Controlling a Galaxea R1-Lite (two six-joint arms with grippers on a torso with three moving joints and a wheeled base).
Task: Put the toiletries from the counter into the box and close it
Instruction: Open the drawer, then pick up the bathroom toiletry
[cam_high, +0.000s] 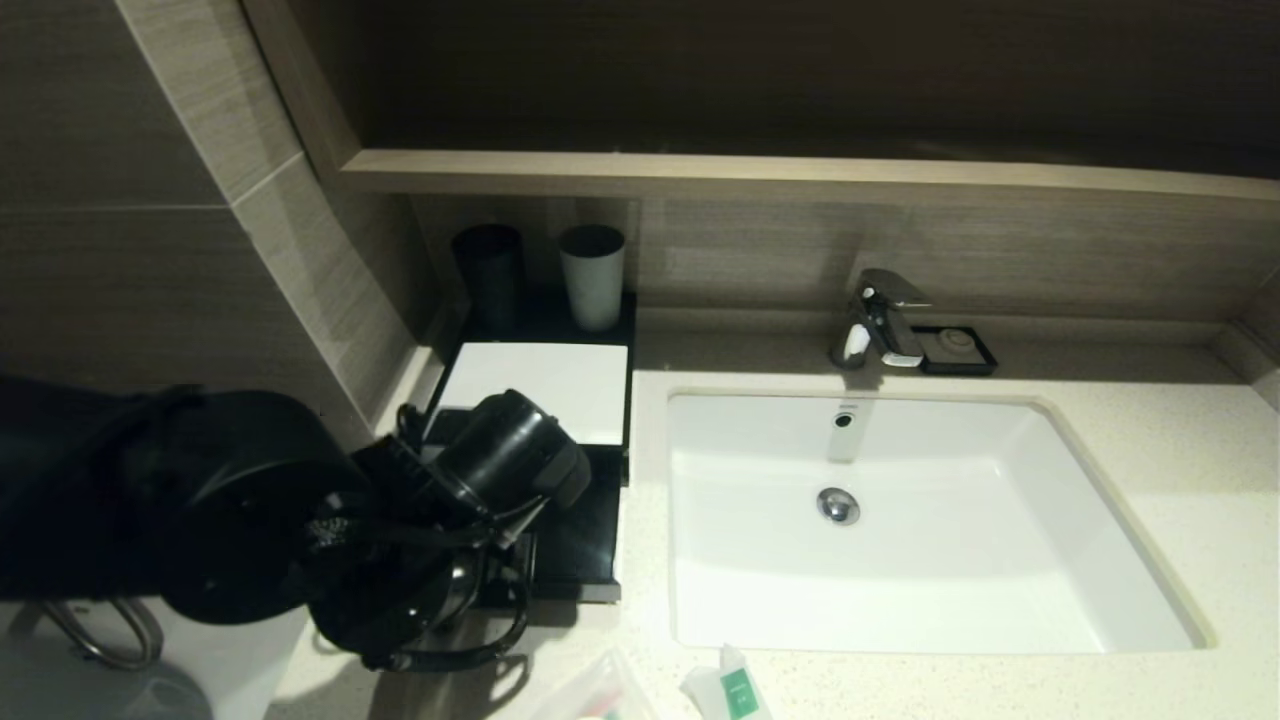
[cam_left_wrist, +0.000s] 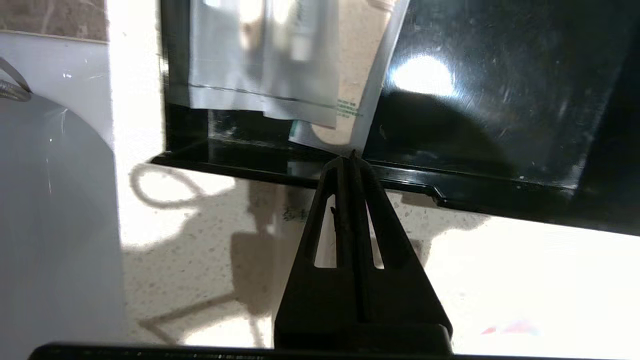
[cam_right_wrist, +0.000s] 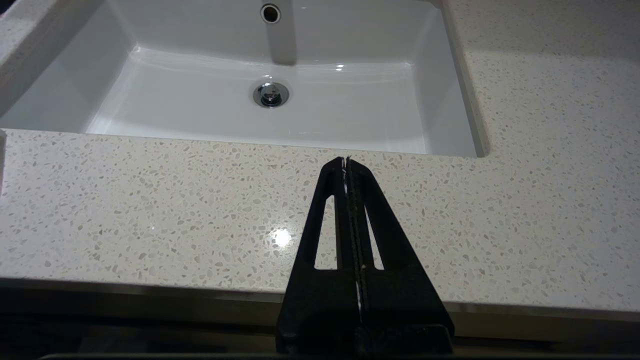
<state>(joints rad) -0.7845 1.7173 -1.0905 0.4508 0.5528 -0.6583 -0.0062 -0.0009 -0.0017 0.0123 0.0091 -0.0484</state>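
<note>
I see green print on a packet in the box drawer, too small to read. Left hand pinched empty; arm hides drawer overhead.

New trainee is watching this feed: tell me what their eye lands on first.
The white basin fills the middle of the counter. The bulky black left arm covers the open drawer of the box beside it; its left gripper, shut, sits at the drawer's front lip near packets inside. A sachet lies at the counter's near edge.
</note>
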